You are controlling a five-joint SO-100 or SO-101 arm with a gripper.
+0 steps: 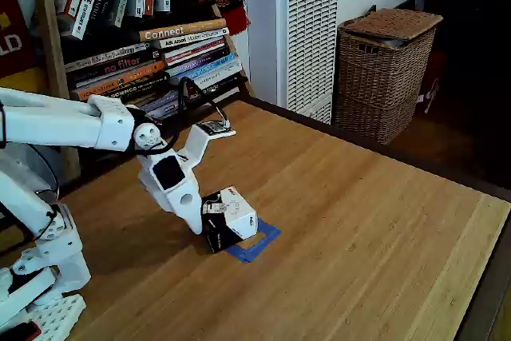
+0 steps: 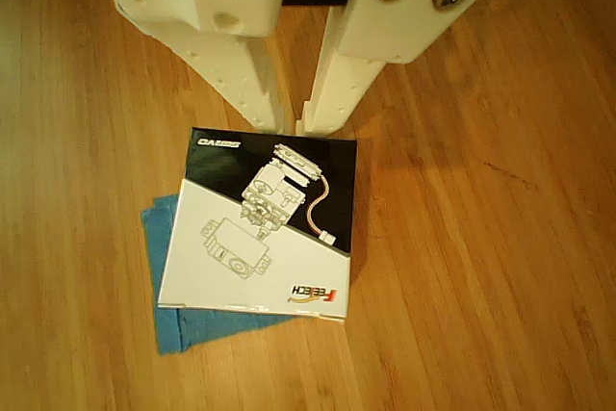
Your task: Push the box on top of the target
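The box (image 1: 230,218) is black and white, with a top that carries a line drawing and small print. It lies on the wooden table, partly over the target (image 1: 259,243), a blue square whose corner sticks out at the box's front right. In the other view the box (image 2: 258,233) covers most of the target (image 2: 162,238), and blue shows along its left side and lower edge. My white gripper (image 1: 197,224) points down against the box's left side. In the other view the gripper (image 2: 292,127) is shut, its fingertips touching the box's black upper edge with nothing between them.
A bookshelf (image 1: 144,29) stands behind the table at the back left, with a white slatted unit (image 1: 307,29) and a wicker basket (image 1: 385,69) at the back right. The table's edge (image 1: 479,301) runs along the right. Bare wood (image 1: 359,237) lies right of the box.
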